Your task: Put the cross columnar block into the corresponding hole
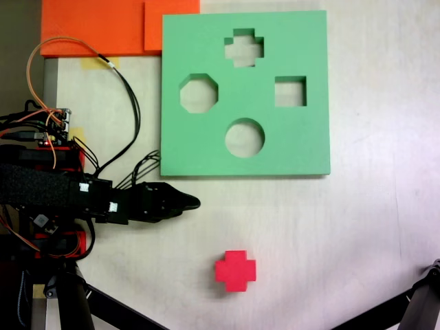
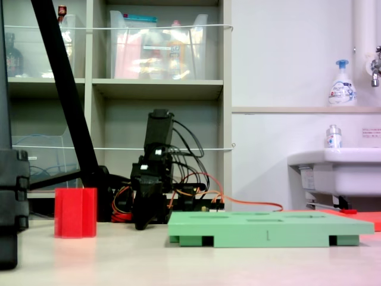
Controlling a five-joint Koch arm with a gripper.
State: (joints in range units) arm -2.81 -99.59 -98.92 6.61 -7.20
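Four cutouts pierce the green board (image 1: 302, 144); orange sheets (image 1: 96, 27) adjoin it; gripper (image 1: 192, 203) state unclear.

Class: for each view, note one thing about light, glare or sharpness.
A fixed view from above: even, washed-out light, soft shadow beside the red block. A fixed view at table level: the table shines, mirroring the block; the shelf behind is soft.

Orange foam sheets (image 1: 103, 27) sit at the table's (image 1: 344, 227) far edge; behind there's a shelf unit (image 2: 161, 89) with clear bins, a sink (image 2: 336, 170), and a soap bottle (image 2: 342, 83).
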